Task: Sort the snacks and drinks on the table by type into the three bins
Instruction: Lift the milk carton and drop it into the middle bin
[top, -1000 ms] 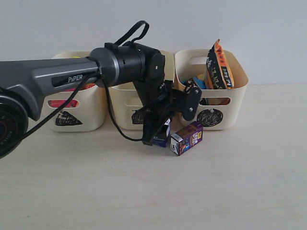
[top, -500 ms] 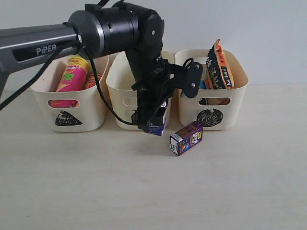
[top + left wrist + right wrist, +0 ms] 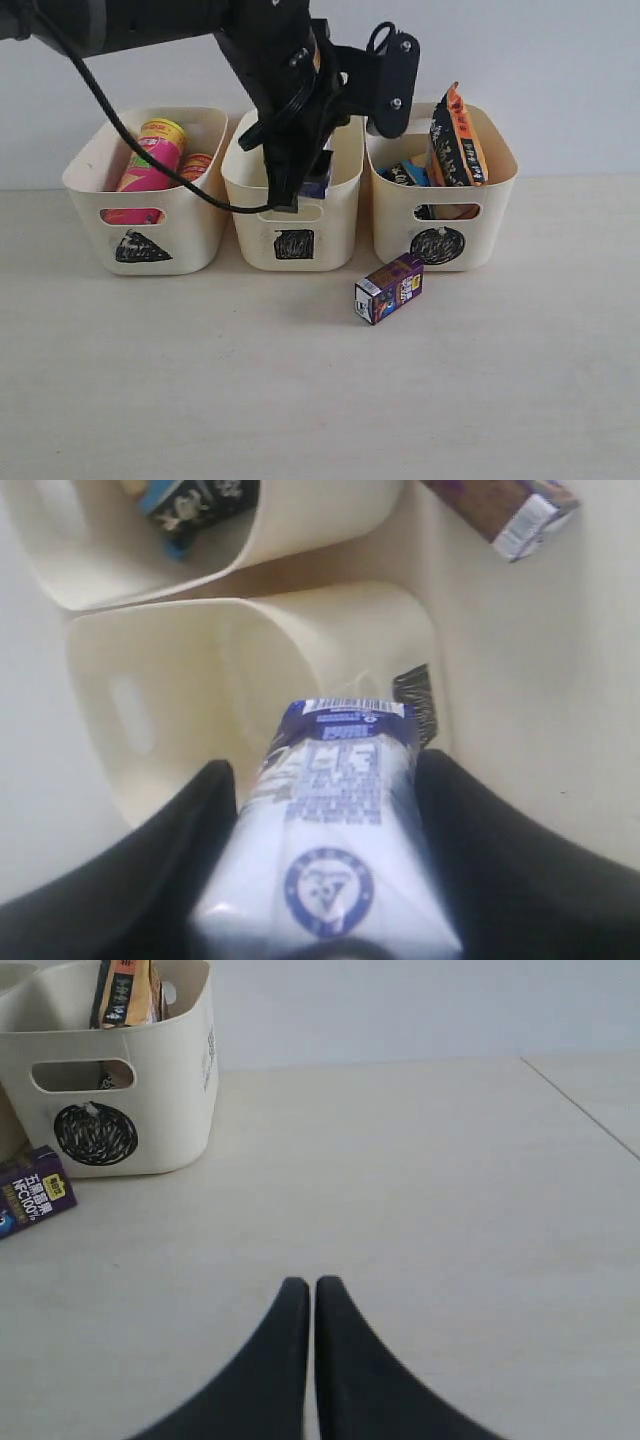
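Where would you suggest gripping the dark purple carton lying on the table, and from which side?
Probably across its two long side faces at mid-length, from straight above. The purple carton lies flat on its side, angled, on the table; the circle-marked bin stands just behind it, so a top approach should stay clear.

Bare wall above a pale table.
The wall is plain grey-white across the upper frame; the beige, faintly grained surface below lies in soft, even light.
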You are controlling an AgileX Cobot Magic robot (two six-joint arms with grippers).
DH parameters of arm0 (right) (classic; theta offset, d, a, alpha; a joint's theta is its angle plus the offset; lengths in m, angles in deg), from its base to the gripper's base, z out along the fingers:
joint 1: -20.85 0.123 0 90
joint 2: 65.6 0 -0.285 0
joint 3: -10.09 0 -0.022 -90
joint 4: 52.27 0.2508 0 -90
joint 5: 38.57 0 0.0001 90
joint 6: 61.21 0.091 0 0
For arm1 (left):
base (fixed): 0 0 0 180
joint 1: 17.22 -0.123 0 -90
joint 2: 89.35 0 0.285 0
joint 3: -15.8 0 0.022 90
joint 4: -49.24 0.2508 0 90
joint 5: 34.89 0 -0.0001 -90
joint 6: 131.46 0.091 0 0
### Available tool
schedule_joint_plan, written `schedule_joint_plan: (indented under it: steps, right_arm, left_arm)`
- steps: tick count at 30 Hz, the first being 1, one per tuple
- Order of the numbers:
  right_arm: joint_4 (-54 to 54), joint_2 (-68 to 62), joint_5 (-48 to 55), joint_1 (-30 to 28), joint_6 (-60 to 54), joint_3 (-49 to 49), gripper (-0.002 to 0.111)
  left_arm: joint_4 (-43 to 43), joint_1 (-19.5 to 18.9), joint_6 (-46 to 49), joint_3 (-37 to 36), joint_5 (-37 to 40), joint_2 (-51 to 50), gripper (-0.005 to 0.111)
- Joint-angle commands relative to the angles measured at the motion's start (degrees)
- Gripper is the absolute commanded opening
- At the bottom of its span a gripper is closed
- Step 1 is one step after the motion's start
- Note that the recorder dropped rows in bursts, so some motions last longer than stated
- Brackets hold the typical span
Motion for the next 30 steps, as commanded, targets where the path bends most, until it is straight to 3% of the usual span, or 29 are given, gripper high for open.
schedule_joint_plan:
  steps: [1, 7, 13, 17, 22, 23, 25, 30]
  right_arm:
    - [-0.13, 0.27, -0.44, -0.01, -0.13, 0.06, 0.0]
    - [-0.13, 0.27, -0.44, -0.01, -0.13, 0.06, 0.0]
    - [-0.13, 0.27, -0.44, -0.01, -0.13, 0.06, 0.0]
    - [-0.13, 0.27, -0.44, -0.01, -0.13, 0.06, 0.0]
    - [-0.13, 0.27, -0.44, -0.01, -0.13, 0.06, 0.0]
    - [-0.13, 0.27, -0.44, -0.01, -0.13, 0.06, 0.0]
    - [-0.13, 0.27, -0.44, -0.01, -0.13, 0.06, 0.0]
    - [-0.13, 0.27, -0.44, -0.01, -0.13, 0.06, 0.0]
  left_arm:
    - [7.79, 0.02, -7.41, -0.41, -6.07, 1.33, 0.004]
    - [10.3, -2.53, -13.42, -0.41, -14.91, 1.2, 0.004]
    - [9.9, -9.59, -25.72, -0.41, -24.38, -3.44, 0.004]
    - [9.9, -10.88, -28.96, -0.41, -29.74, -7.79, 0.004]
    - [9.9, -11.51, -28.96, -0.41, -30.79, -11.18, 0.005]
    - [9.9, -11.53, -28.96, -0.29, -30.71, -11.62, 0.008]
    - [9.9, -11.92, -28.96, -0.29, -30.54, -12.41, 0.034]
    - [9.9, -11.92, -28.96, -0.29, -31.16, -12.93, 0.075]
